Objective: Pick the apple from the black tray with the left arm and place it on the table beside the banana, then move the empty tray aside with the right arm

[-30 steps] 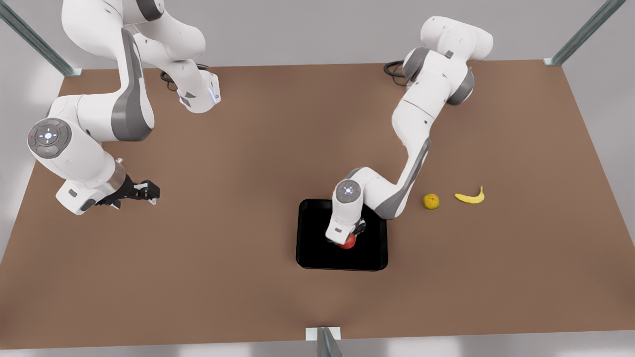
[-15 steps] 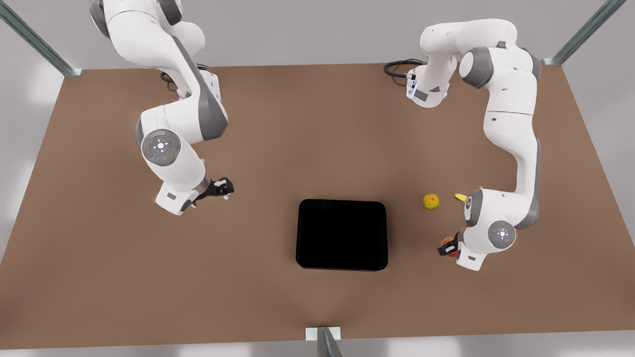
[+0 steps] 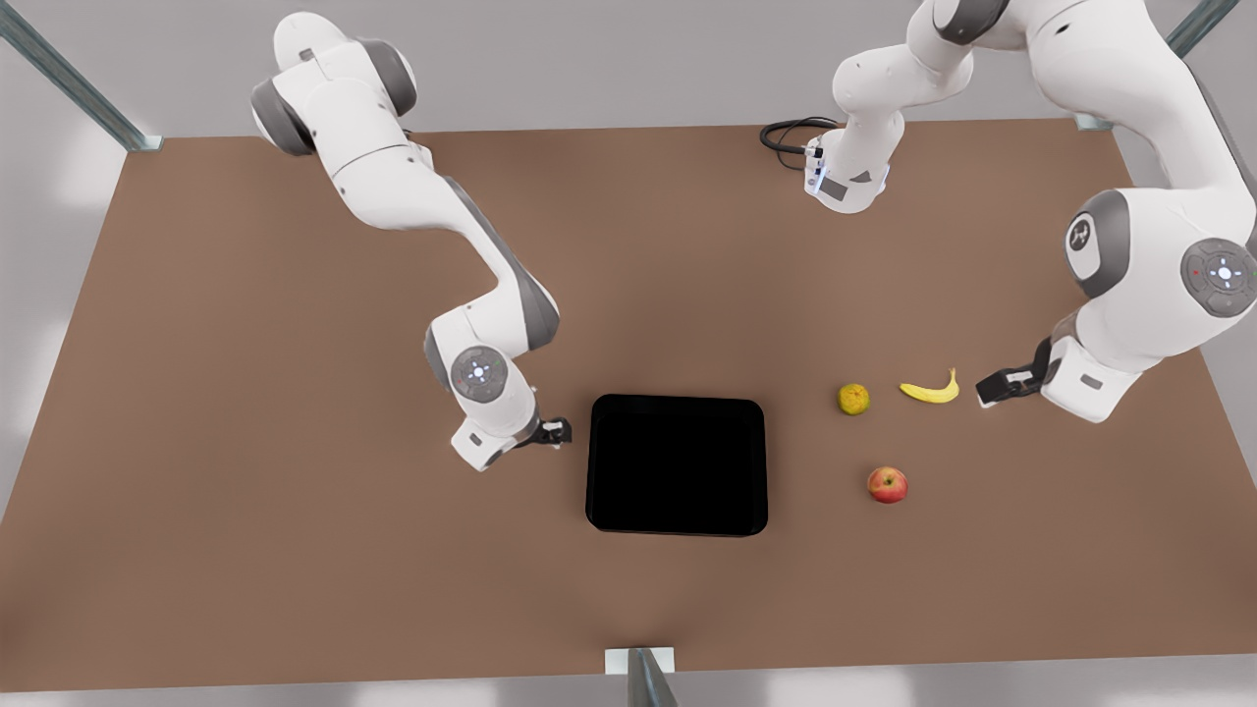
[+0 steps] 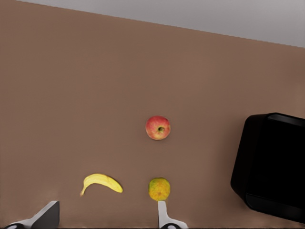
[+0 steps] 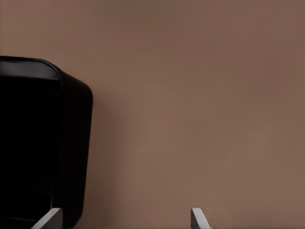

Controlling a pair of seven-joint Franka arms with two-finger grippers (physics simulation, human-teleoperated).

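The red apple [image 3: 887, 484] [image 4: 157, 127] lies on the brown table, a little in front of the banana [image 3: 931, 391] [image 4: 101, 182]. The black tray [image 3: 678, 401] [image 4: 267, 162] [image 5: 71, 143] sits empty at the table's middle. My left gripper [image 3: 992, 388] [image 4: 106, 205] hovers open just past the banana on the front view's right, holding nothing. My right gripper [image 3: 558, 430] [image 5: 125, 211] is open, right beside the tray's edge on the front view's left, both fingers just short of the tray's rim.
A yellow-green round fruit [image 3: 853, 399] [image 4: 159, 189] rests just beside the banana, toward the tray. Metal frame posts stand at the table's corners, and a bracket [image 3: 638, 663] sits at the front edge. Open tabletop lies at the front view's left of the tray.
The left arm carried the apple from the tray to the table by the banana, let it go and drew back. The right arm swung in to the tray's edge.
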